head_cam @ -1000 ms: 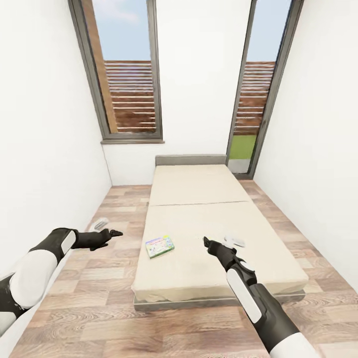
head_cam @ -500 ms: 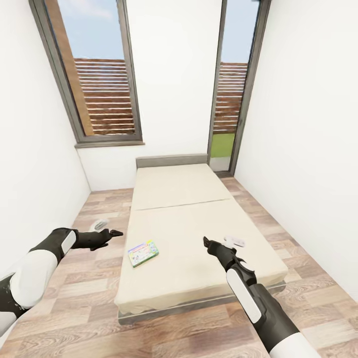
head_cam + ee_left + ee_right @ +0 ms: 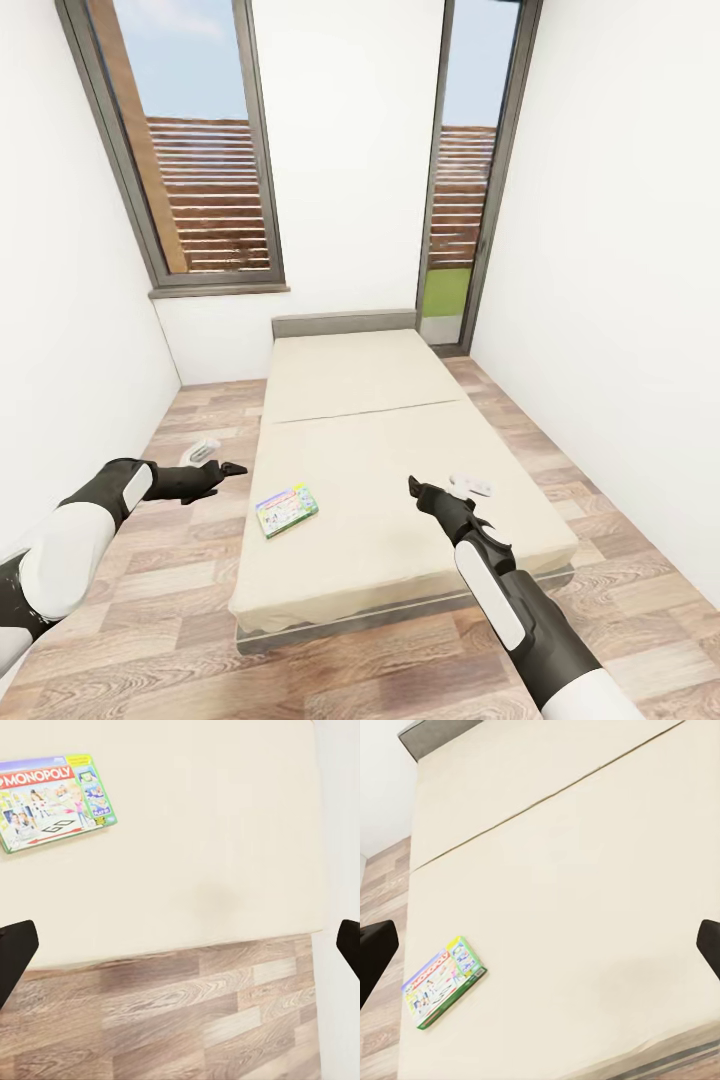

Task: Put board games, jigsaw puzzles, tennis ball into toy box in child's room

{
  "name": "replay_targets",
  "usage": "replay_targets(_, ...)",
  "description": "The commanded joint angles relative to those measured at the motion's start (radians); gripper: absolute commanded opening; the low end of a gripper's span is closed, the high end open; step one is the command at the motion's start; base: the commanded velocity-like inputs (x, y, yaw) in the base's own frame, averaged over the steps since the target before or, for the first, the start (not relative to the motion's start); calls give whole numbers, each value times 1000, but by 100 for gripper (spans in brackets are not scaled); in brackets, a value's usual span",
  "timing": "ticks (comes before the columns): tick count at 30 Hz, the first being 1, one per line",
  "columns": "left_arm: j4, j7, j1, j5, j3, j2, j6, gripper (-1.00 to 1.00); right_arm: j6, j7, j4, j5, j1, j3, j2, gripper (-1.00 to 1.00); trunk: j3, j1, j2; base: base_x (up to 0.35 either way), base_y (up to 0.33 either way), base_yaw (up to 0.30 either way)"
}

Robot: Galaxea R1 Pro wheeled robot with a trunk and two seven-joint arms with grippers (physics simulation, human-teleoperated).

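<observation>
Head view: green-edged Monopoly board game box [image 3: 287, 510] lies flat near the beige-mattress bed's [image 3: 400, 560] left edge, left gripper [image 3: 228, 467] and right gripper [image 3: 418, 490] both spread, empty; you should close in squarely before reaching, since the view barely shifted from half a second earlier

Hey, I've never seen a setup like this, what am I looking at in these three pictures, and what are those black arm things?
A simulated two-armed robot faces a low beige bed in a white room. The large picture comes from its head camera: the left gripper hangs over the wood floor, the right gripper over the mattress. The two smaller pictures come from cameras on each wrist, looking down past the dark fingertips at their edges. On the bed lies a flat green-edged Monopoly box, which each wrist picture also catches. Both grippers are open and hold nothing.
</observation>
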Motion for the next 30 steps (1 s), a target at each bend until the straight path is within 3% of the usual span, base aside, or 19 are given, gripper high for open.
replay_targets(1, -1, -6, -1, -11, 8, 0, 6, 100, 3, -8, -2, -7, -1, 3, -1, 100, -2, 1, -2, 0, 0, 0)
replay_targets(9, -1, -6, -1, -11, 8, 0, 6, 100, 3, -8, -2, -8, -1, 3, -1, 100, -2, 1, -2, 15, 0, 0)
replay_targets(21, -1, -6, -1, -10, 8, 0, 6, 100, 3, -10, -2, -6, -1, 4, 1, 100, -2, 1, -2, 157, 0, 1)
replay_targets(30, -1, -6, -1, -11, 8, -1, 6, 100, 1, -10, -1, -5, -1, 4, 2, 100, -2, 1, -2, 13, 0, 110)
